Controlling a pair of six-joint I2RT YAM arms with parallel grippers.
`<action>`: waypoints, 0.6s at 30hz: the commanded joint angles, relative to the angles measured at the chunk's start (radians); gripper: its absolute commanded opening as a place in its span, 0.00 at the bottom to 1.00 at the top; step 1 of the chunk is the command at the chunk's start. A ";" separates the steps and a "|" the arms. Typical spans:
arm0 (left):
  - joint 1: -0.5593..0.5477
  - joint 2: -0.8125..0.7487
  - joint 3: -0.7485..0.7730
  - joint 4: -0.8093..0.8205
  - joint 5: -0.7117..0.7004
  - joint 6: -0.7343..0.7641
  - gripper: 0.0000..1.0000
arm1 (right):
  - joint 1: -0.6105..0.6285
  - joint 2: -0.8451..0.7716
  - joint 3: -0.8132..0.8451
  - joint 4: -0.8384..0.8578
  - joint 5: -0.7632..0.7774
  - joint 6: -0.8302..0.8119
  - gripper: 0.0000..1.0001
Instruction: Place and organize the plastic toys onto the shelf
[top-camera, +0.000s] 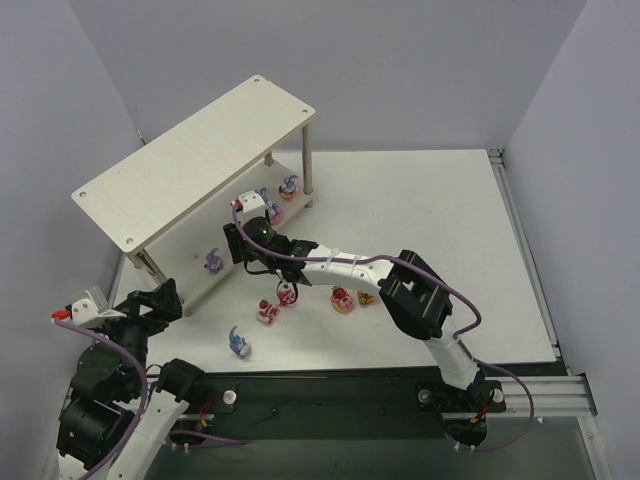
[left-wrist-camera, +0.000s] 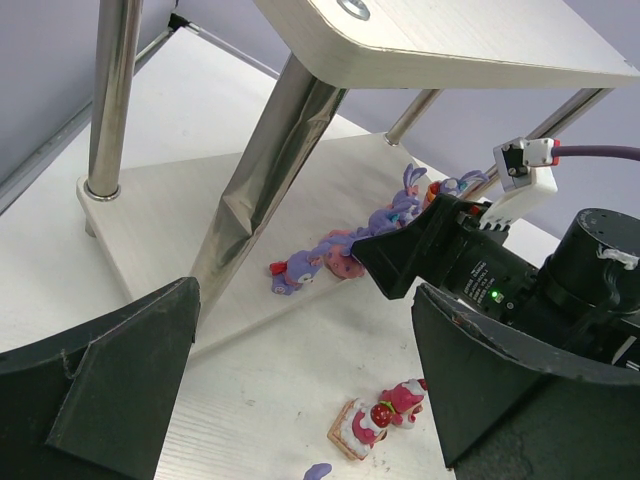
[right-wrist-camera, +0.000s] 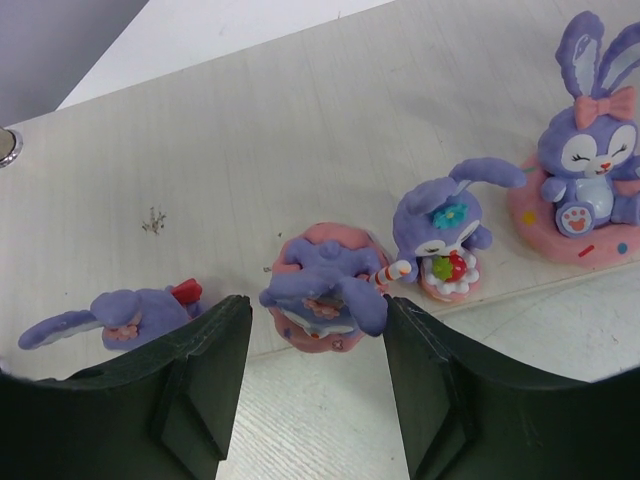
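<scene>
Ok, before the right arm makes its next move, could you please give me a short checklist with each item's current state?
1. Purple bunny lies between the right gripper fingers: ok.
2. Grip on it firm or released: cannot tell.
3. Bunny fully on the lower shelf board: cannot tell, it sits at the front edge.
4. Room beside the fingers: not ok, neighbouring bunnies are close on both sides.
5. Left gripper open and empty: ok.
6. All toys shelved: not ok, toys on the table remain.

Left end effector (left-wrist-camera: 305, 340) gapes — right end effector (right-wrist-camera: 318, 335) narrowed.
</scene>
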 joint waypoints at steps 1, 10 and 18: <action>-0.001 -0.009 0.011 0.005 -0.010 -0.003 0.97 | -0.003 0.017 0.062 0.010 0.011 0.008 0.55; 0.000 -0.009 0.010 0.007 -0.011 -0.005 0.97 | -0.003 0.035 0.079 0.001 0.011 0.023 0.41; 0.000 -0.007 0.010 0.007 -0.013 -0.005 0.97 | -0.003 0.043 0.085 -0.007 -0.006 0.029 0.36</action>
